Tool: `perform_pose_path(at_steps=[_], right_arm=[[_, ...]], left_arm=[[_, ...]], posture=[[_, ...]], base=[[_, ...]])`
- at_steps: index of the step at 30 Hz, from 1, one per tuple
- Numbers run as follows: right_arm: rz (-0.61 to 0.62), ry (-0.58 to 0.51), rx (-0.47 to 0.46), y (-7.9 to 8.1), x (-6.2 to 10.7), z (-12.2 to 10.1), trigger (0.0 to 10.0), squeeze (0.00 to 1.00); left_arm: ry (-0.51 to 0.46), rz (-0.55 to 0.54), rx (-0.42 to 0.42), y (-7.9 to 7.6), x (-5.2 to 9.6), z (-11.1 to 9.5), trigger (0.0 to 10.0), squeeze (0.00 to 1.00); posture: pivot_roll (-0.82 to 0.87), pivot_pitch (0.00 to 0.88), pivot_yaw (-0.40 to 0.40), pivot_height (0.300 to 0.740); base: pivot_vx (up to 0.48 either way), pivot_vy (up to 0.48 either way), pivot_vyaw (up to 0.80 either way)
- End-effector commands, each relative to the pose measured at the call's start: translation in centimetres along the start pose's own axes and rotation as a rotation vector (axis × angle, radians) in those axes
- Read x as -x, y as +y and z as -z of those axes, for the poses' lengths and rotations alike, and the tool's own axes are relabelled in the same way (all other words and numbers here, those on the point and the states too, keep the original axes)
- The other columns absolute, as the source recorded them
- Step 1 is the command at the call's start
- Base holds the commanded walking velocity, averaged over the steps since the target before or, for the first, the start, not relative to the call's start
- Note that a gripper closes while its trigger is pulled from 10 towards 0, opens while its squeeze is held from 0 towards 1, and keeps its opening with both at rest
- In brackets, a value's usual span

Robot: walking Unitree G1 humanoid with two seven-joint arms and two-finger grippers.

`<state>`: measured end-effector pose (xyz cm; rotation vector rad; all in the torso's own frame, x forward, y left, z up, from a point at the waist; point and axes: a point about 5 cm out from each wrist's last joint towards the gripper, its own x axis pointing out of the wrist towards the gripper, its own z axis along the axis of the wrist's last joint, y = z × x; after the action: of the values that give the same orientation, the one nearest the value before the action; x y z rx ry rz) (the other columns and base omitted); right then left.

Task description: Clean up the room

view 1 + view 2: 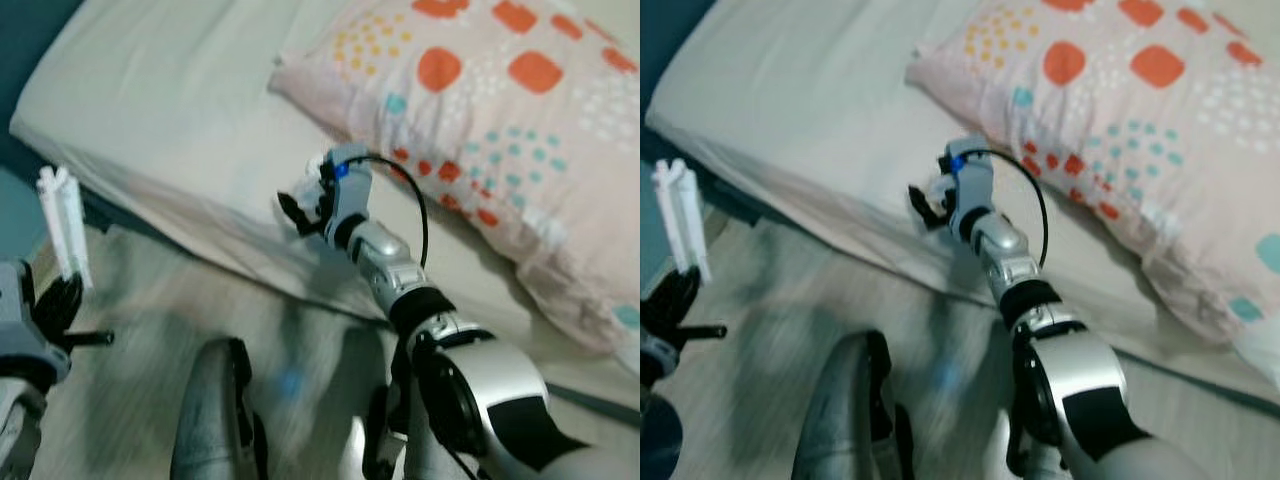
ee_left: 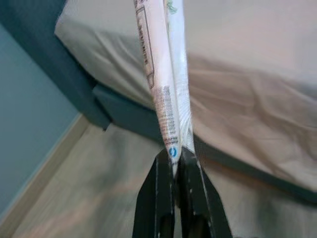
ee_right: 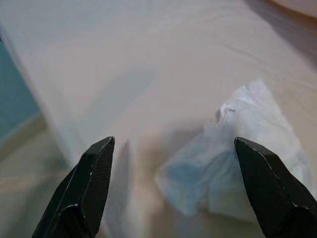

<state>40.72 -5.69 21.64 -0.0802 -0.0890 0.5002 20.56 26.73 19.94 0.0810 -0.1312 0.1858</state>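
A crumpled pale blue-white wrapper lies on the cream bed sheet near the mattress edge. My right gripper hovers open just above and before it, the wrapper lying toward one finger. From the head I see that gripper stretched over the bed beside the pillow. My left gripper is shut on a flat white printed packet, which stands upright from the fingers. It is held low at my left over the floor.
The large pillow with orange and teal dots covers the bed's right part. A dark teal bed frame runs under the mattress. Pale wooden floor and a teal wall lie to the left. My own legs show below.
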Motion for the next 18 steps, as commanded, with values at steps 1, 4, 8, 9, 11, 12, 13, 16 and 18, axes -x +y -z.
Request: perform_pose_path(at_steps=[1, 4, 8, 9, 11, 12, 13, 16, 18], right_arm=[[0.052, 0.059, 0.066, -0.5, 0.3, 1.0, 10.0, 0.00], [0.097, 0.087, 0.113, -1.1, 0.4, 1.2, 10.0, 0.00], [0.148, 0.116, 0.143, -1.7, 0.7, 1.7, 10.0, 0.00], [0.148, 0.116, 0.143, -1.7, 0.7, 1.7, 10.0, 0.00], [0.175, 0.130, 0.146, -2.1, 0.9, 2.0, 0.0, 0.00], [0.186, 0.137, 0.122, -2.3, 1.1, 2.3, 0.0, 0.00], [0.186, 0.137, 0.122, -2.3, 1.1, 2.3, 0.0, 0.00], [0.186, 0.139, 0.093, -2.5, 1.2, 2.5, 0.0, 0.00], [0.183, 0.135, 0.057, -2.6, 1.3, 2.6, 0.0, 0.00]], left_arm=[[0.068, 0.006, 0.005, -0.1, 1.3, 0.6, 10.0, 0.00], [0.090, 0.018, 0.007, -0.3, 1.9, 0.5, 10.0, 0.00], [0.116, 0.021, 0.013, -0.6, 2.5, 0.4, 10.0, 0.00], [0.116, 0.021, 0.013, -0.6, 2.5, 0.4, 10.0, 0.00], [0.130, 0.025, 0.015, -0.7, 2.8, 0.4, 10.0, 0.00], [0.146, 0.031, 0.020, -1.0, 3.1, 0.4, 10.0, 0.00], [0.146, 0.031, 0.020, -1.0, 3.1, 0.4, 10.0, 0.00], [0.155, 0.036, 0.024, -1.2, 3.2, 0.4, 10.0, 0.00], [0.159, 0.040, 0.026, -1.3, 3.2, 0.4, 10.0, 0.00]], posture=[[0.38, 0.634, 0.013, 0.508], [0.38, 0.643, 0.013, 0.508], [0.39, 0.657, 0.017, 0.508], [0.39, 0.657, 0.017, 0.508], [0.38, 0.664, 0.021, 0.508], [0.38, 0.668, 0.023, 0.508], [0.38, 0.668, 0.023, 0.508], [0.38, 0.669, 0.022, 0.508], [0.38, 0.668, 0.021, 0.508]], base=[[0.000, 0.000, 0.00], [0.000, 0.000, 0.00], [0.000, 0.000, 0.00], [0.000, 0.000, 0.00], [0.000, 0.000, 0.00], [0.000, 0.000, 0.00], [0.000, 0.000, 0.00], [0.000, 0.000, 0.00], [0.000, 0.000, 0.00]])
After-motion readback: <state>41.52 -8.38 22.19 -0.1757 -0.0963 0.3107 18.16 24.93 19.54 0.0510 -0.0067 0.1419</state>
